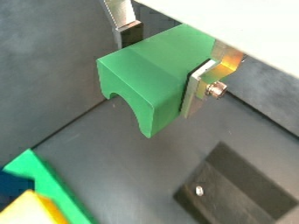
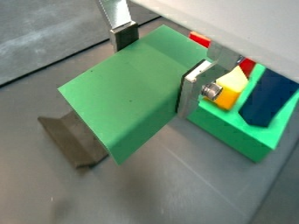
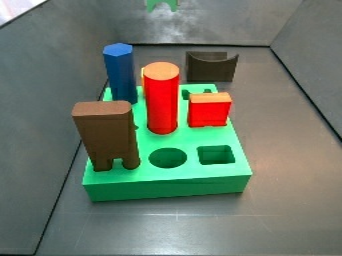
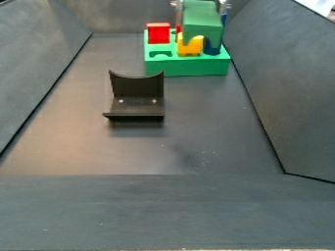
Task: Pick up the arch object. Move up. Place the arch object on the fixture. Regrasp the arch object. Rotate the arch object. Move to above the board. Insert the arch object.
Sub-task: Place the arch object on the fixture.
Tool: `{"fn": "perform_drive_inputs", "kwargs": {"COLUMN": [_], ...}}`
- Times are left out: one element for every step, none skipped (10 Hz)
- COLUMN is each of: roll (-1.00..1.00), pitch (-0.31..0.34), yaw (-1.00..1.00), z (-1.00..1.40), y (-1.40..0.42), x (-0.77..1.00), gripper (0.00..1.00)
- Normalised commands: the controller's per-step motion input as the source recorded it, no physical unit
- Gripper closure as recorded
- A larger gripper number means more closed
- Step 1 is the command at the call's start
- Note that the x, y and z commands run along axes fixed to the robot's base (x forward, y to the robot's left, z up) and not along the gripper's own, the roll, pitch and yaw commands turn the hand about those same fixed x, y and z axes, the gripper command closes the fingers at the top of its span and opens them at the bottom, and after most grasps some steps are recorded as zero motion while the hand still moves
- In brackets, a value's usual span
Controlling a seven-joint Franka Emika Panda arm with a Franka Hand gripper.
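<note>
My gripper [image 1: 163,61] is shut on the arch object [image 1: 149,79], a dull-green block with two short legs and a notch between them. One silver finger [image 1: 126,31] presses one side of it and the other finger [image 1: 205,80] presses the opposite side. It hangs in the air, also seen in a wrist view [image 2: 128,92] and in a side view [image 4: 199,22], close to the board [image 4: 197,65]. The board [image 3: 167,178] is bright green with a round and a square hole free at its front. The dark fixture [image 4: 135,96] stands on the floor apart from the board.
On the board stand a brown arch-shaped block [image 3: 106,132], a blue hexagonal post [image 3: 118,70], a red cylinder [image 3: 160,95] and a red cube [image 3: 207,108]. A yellow piece [image 2: 230,87] also sits there. Grey walls enclose the floor.
</note>
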Motion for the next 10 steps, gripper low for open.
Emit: {"fn": "perform_drive_inputs", "kwargs": {"roll": [-0.11,-0.1,-0.1,-1.0,-1.0,-1.0,-1.0,-1.0,-1.0,-1.0], "pitch": [0.135,0.132,0.134,0.019,0.028,0.036,0.051,0.065,0.074,0.079], "yaw": [0.02,0.02,0.02,-0.04,-0.05,-0.06,-0.06,-0.06,-0.07,-0.08], "z": [0.02,0.01,0.01,-0.03,-0.04,-0.03,-0.02,-0.02,-0.02,-0.02], "y": [-0.27,-0.24,-0.2,0.25,0.31,0.28,0.21,0.18,0.14,0.13], "x": [1.0,1.0,1.0,1.0,1.0,1.0,1.0,1.0,1.0,1.0], "gripper": [1.0,1.0,1.0,1.0,1.0,1.0,1.0,1.0,1.0,1.0]}}
